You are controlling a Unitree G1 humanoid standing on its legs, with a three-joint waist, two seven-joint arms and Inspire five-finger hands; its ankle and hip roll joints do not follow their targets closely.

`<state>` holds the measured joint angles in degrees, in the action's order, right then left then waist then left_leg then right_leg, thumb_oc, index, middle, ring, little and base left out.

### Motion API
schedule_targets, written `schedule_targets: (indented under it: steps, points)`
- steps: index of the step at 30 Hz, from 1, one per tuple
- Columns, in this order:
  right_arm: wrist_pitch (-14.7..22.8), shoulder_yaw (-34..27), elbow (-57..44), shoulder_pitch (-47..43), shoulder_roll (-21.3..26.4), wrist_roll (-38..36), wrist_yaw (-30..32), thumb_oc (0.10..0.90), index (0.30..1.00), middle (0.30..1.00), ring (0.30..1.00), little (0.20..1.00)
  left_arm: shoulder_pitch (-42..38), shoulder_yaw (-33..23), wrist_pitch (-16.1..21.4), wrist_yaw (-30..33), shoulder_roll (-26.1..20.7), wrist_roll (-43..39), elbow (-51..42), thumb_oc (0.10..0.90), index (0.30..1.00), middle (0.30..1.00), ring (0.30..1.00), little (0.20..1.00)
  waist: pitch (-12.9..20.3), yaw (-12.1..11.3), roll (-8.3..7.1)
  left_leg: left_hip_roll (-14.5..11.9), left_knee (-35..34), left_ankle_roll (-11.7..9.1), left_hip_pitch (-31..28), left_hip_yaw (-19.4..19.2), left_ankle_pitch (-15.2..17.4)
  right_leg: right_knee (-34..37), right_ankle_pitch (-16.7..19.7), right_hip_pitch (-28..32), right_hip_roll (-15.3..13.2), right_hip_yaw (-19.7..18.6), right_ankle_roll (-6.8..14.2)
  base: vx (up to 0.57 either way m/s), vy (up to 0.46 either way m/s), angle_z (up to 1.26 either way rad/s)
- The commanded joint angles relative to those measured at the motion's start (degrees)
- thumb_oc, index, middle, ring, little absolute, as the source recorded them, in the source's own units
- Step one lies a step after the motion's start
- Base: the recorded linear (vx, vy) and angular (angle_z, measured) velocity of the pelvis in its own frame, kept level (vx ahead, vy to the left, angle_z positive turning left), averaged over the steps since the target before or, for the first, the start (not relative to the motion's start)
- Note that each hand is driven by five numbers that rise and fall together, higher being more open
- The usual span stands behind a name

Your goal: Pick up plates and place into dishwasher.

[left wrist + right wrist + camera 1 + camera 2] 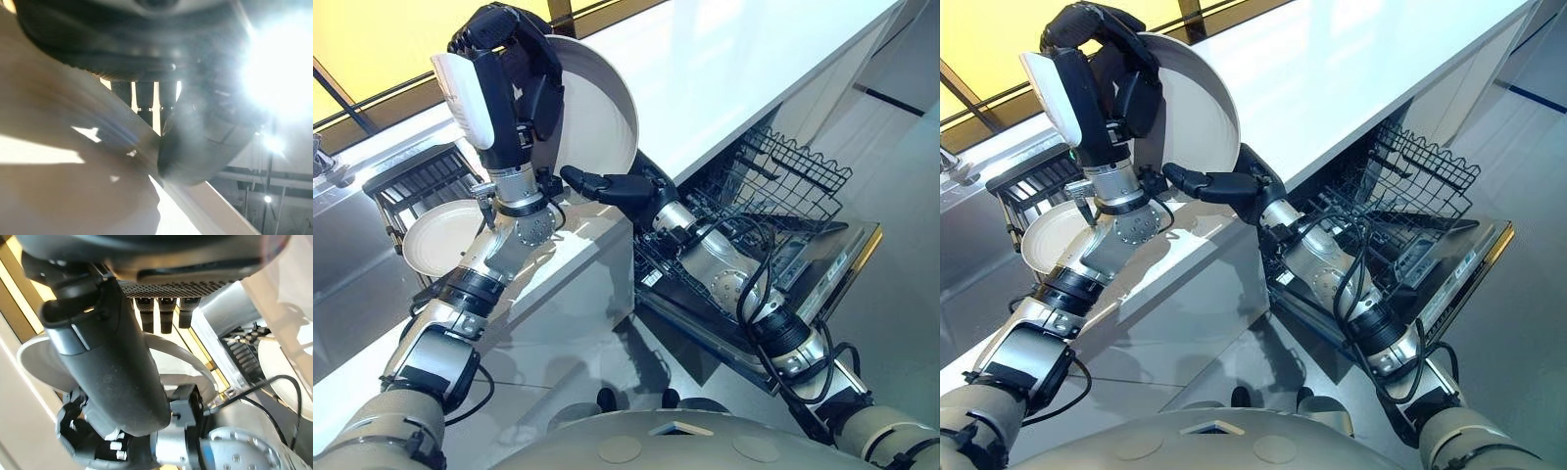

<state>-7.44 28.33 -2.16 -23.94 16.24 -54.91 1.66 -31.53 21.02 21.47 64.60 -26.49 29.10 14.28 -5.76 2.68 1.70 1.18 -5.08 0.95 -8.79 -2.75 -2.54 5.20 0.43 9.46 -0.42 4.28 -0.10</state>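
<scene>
My left hand point(504, 69) is raised above the counter and shut on a white plate point(597, 117), which stands nearly on edge with its face toward me. Seen from the left wrist, the thumb point(195, 147) presses on that plate's rim point(73, 171). My right hand point(617, 186) reaches in from the right with straight fingers, open, just under the plate's lower edge and close to my left wrist. From the right wrist, the plate point(39, 362) shows past my thumb point(112, 372). A second white plate point(440, 235) lies by the dark dish rack point(416, 181) on the left.
The white counter point(734, 69) runs diagonally across the scene. Below its right end the dishwasher stands open, with its wire rack point(773, 176) pulled out over the lowered door point(832, 264). Grey floor lies beyond.
</scene>
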Motion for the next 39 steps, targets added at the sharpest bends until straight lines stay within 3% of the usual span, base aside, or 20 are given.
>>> schedule_targets:
  steps: [1,12,16,17,18,20,25,33,39]
  points:
    - [9.8,-4.2,-3.5,-5.7,-7.6,1.5,0.3,0.100,0.300,0.300,0.300,0.200,-5.7,2.5,4.8,-1.2,2.1,-1.0,-0.5,0.100,0.300,0.300,0.300,0.200,5.3,-0.9,-0.04,2.5,0.9,0.0,0.8,2.3,5.4,-7.2,-7.9,-2.9,3.0,2.1,1.3,0.00,0.000,0.00]
    - [12.2,-6.0,-7.5,-2.5,-6.9,4.4,2.0,0.100,0.300,0.300,0.300,0.200,3.1,1.0,4.8,-6.1,5.9,-2.4,-3.4,0.100,0.300,0.300,0.300,0.200,4.5,-1.3,-0.39,2.6,1.0,0.4,0.7,2.4,5.7,-7.5,-7.9,-2.9,3.1,2.2,1.4,0.00,0.000,0.00]
    - [13.0,-6.6,-8.1,-1.8,-6.2,4.7,2.0,0.100,0.300,0.300,0.300,0.200,5.3,0.8,5.0,-10.8,6.3,-7.4,-3.1,0.100,0.300,0.300,0.300,0.200,4.3,-1.5,-0.40,2.6,1.1,0.4,0.6,2.5,5.7,-7.6,-7.9,-2.9,3.1,2.4,1.4,0.00,-0.001,0.01]
    - [13.5,-6.8,-8.2,-1.4,-6.1,5.3,1.9,0.100,0.300,0.300,0.300,0.200,6.4,0.7,5.6,-15.7,6.7,-12.9,-2.9,0.224,0.406,0.406,0.406,0.324,4.3,-1.6,-0.38,2.7,1.2,0.5,0.6,2.6,5.7,-7.6,-7.9,-2.8,3.1,2.5,1.4,0.00,-0.001,0.05]
    - [14.1,-7.0,-8.1,-1.1,-6.0,6.1,2.0,0.100,0.300,0.300,0.300,0.200,7.5,0.5,5.9,-21.1,7.4,-18.4,-2.6,0.800,0.900,0.900,0.900,0.900,4.2,-1.7,-0.33,2.7,1.3,0.4,0.6,2.6,5.7,-7.7,-8.0,-2.8,3.0,2.5,1.4,0.01,0.002,0.06]
    - [14.1,-7.7,-8.5,-1.1,-5.3,7.0,2.9,0.100,0.300,0.300,0.300,0.200,9.3,0.5,7.4,-30.3,8.4,-27.8,-1.4,0.800,0.900,0.900,0.900,0.900,4.0,-1.9,-0.27,2.7,1.4,0.5,0.6,2.7,5.8,-7.8,-8.0,-2.8,3.0,2.5,1.4,0.01,0.005,0.05]
    - [14.1,-11.0,-7.8,-2.5,-2.3,9.3,4.8,0.100,0.300,0.300,0.300,0.200,11.2,-1.3,7.4,-38.7,8.2,-39.4,-0.9,0.800,0.900,0.900,0.900,0.900,4.0,-2.3,-0.23,2.7,1.0,0.5,0.5,3.2,5.6,-7.8,-8.1,-2.7,3.0,2.9,1.3,0.00,0.002,0.01]
    - [18.2,-20.8,-4.5,-7.6,4.2,21.1,14.7,0.100,0.300,0.300,0.300,0.200,8.9,-8.8,-0.3,-39.4,0.6,-39.1,-2.1,0.800,0.900,0.900,0.900,0.900,4.4,-3.1,-0.05,2.7,0.5,0.2,0.6,4.3,5.3,-7.3,-8.1,-2.4,2.7,4.0,1.4,0.01,-0.007,0.05]
    - [20.6,-25.8,3.6,-11.1,12.7,30.0,22.1,0.100,0.300,0.300,0.300,0.200,5.3,-13.4,-3.7,-40.5,-6.2,-40.8,-0.4,0.800,0.900,0.900,0.900,0.900,4.6,-3.4,0.26,2.8,0.5,-0.1,1.0,4.8,4.9,-7.0,-7.7,-2.5,2.6,4.4,1.4,0.00,-0.020,0.09]
